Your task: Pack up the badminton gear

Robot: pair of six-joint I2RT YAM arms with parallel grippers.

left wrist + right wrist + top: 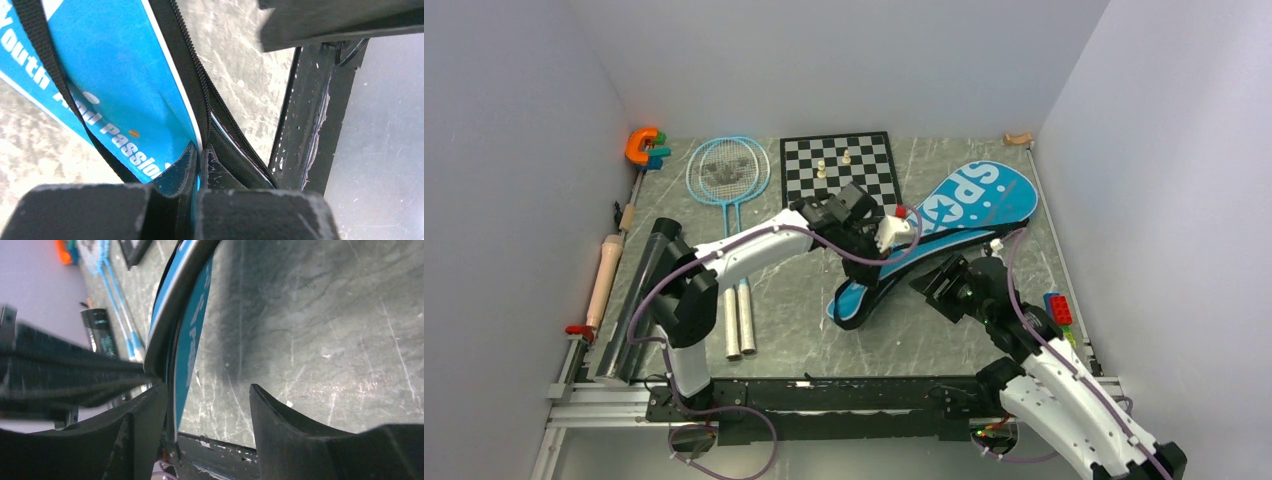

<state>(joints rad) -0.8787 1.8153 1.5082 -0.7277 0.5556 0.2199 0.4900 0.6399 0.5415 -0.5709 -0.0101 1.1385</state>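
The blue bag [989, 195] lies right of the middle of the desk [799, 310], pointing to the far right corner. The left gripper [199, 152] pinches its zip edge. The right gripper [207, 390] is spread open just beside it. The bag looks soft and floppy, so hold the rim.

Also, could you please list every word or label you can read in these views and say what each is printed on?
"SP": large white letters on the blue bag, top view; what follows them cannot be read.
"outh And Passio": white print on the same bag, left wrist view, cut off at both ends.
Teal lettering on the black tube, right wrist view: too blurred to read.
Nothing else is legible.
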